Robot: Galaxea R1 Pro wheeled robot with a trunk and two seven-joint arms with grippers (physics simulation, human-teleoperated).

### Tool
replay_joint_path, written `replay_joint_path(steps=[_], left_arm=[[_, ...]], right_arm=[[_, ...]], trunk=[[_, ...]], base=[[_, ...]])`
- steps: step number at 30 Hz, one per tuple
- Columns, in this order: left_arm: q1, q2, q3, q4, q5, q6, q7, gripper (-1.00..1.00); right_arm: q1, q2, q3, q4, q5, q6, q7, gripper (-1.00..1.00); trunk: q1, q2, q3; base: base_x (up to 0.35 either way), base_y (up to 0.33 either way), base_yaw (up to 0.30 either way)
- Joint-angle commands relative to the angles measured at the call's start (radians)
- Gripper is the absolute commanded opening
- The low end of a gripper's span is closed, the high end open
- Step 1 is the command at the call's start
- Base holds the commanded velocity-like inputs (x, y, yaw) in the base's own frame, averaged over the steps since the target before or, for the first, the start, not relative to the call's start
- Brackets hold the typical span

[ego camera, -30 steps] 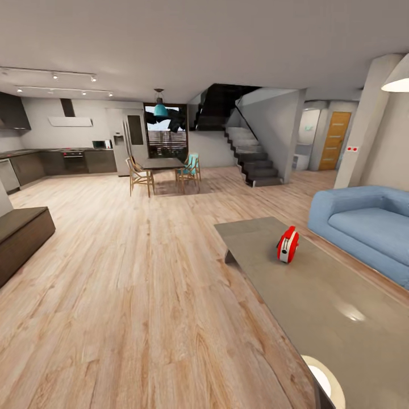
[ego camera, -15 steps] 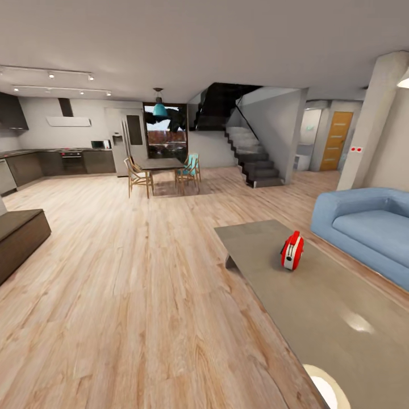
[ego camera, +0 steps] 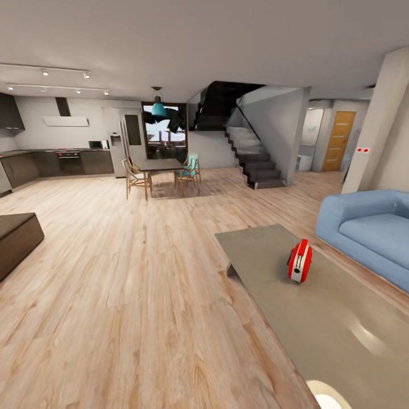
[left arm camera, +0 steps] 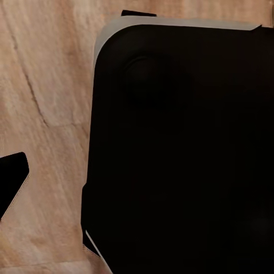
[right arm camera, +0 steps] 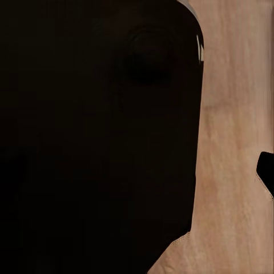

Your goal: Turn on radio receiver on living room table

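Note:
The red radio receiver (ego camera: 299, 261) stands upright on the low grey table (ego camera: 267, 284), near the table's far end, with its white edge band towards me. It sits to the right of centre in the head view, well ahead of me. In the left wrist view a dark fingertip (left arm camera: 11, 182) pokes in at the edge over the wood floor, beside a large black rounded body (left arm camera: 182, 148). The right wrist view likewise shows a dark fingertip (right arm camera: 267, 171) beside a black body (right arm camera: 97, 137). Neither view shows how the jaws stand.
A blue sofa (ego camera: 369, 227) lies right of the table. A dark bench (ego camera: 14, 238) sits at the left edge. Wide wood floor (ego camera: 125, 272) stretches ahead to a dining table with chairs (ego camera: 161, 166), a kitchen (ego camera: 62, 159) and stairs (ego camera: 255, 162). A pale round object (ego camera: 329, 397) rests on the table's near end.
The whole head view has shifted, so the camera has moved. The radio and table now sit a little lower and further right in the picture; the lamp at top right has left the view.

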Motion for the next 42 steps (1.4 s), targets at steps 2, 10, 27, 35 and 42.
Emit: replay_joint_path(steps=[2,10,27,35,42], left_arm=[[0.0,0.0,0.0,0.0,0.0,0.0,0.0,1.0],[0.0,0.0,0.0,0.0,0.001,0.0,0.0,1.0],[0.0,0.0,0.0,0.0,0.001,0.0,0.0,1.0],[0.0,0.0,0.0,0.0,0.001,0.0,0.0,1.0],[0.0,0.001,0.0,0.0,0.001,0.001,-0.004,1.0]], right_arm=[[0.0,0.0,0.0,0.0,0.0,0.0,0.0,1.0],[0.0,0.0,0.0,0.0,0.0,-0.002,0.0,1.0],[0.0,0.001,0.003,0.0,0.0,-0.004,0.0,1.0],[0.0,0.001,0.003,0.001,0.0,-0.004,0.0,1.0],[0.0,0.001,0.003,0.0,0.0,-0.004,0.0,1.0]], trunk=[[0.0,0.0,0.0],[0.0,0.0,0.0],[0.0,0.0,0.0],[0.0,0.0,0.0],[0.0,0.0,0.0]], base=[[0.324,0.0,0.0],[0.324,0.0,0.0],[0.324,0.0,0.0],[0.324,0.0,0.0],[0.324,0.056,0.0]])
